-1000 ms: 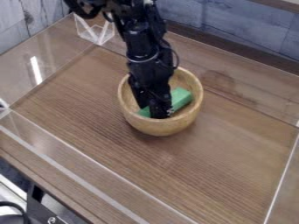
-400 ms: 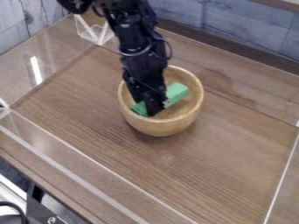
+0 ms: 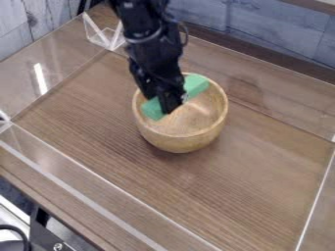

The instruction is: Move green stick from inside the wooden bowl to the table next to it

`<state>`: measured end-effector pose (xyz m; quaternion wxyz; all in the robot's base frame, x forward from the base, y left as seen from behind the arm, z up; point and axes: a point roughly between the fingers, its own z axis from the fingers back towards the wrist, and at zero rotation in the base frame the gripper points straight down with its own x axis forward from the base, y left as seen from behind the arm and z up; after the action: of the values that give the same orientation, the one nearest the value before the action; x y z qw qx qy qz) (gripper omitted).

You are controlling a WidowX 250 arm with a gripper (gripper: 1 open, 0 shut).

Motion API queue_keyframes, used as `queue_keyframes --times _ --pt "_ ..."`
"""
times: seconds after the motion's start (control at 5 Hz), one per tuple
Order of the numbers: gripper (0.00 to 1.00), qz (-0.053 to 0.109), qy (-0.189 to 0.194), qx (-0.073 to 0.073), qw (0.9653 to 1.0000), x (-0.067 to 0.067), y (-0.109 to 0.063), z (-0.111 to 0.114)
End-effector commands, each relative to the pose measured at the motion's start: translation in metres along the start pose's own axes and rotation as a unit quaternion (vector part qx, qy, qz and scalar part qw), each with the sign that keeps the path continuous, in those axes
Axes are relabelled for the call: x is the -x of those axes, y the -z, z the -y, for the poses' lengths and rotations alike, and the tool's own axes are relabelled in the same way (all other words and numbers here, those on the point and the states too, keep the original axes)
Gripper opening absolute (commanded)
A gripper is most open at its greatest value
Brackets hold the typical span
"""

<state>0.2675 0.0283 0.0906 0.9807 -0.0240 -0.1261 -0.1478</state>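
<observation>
The green stick [image 3: 191, 87] hangs tilted over the back-left part of the wooden bowl [image 3: 199, 135], lifted off the bowl's floor. My gripper [image 3: 167, 99] comes down from above on the black arm and is shut on the stick's middle. Green shows on both sides of the fingers, and the fingers hide the stick's centre. The bowl rests upright near the middle of the dark brown table [image 3: 85, 123], and its grainy inside is bare in front of the gripper.
Clear acrylic walls [image 3: 59, 162] edge the tabletop on all sides. A clear, white-edged object [image 3: 102, 34] stands at the back left behind the arm. Bare wood lies to the left, right and front of the bowl.
The gripper has risen and shifted slightly left and back, carrying the green stick up from the bowl's floor. The bowl has stayed in place.
</observation>
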Motion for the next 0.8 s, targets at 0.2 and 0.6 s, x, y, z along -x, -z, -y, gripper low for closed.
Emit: queue_keyframes --times 0.2,0.6 --pt "0.00 0.027 -0.051 -0.032 0.9978 0.003 -0.029 -0.022" --pt "0.00 0.027 -0.112 -0.057 0.9917 0.010 -0.045 -0.060"
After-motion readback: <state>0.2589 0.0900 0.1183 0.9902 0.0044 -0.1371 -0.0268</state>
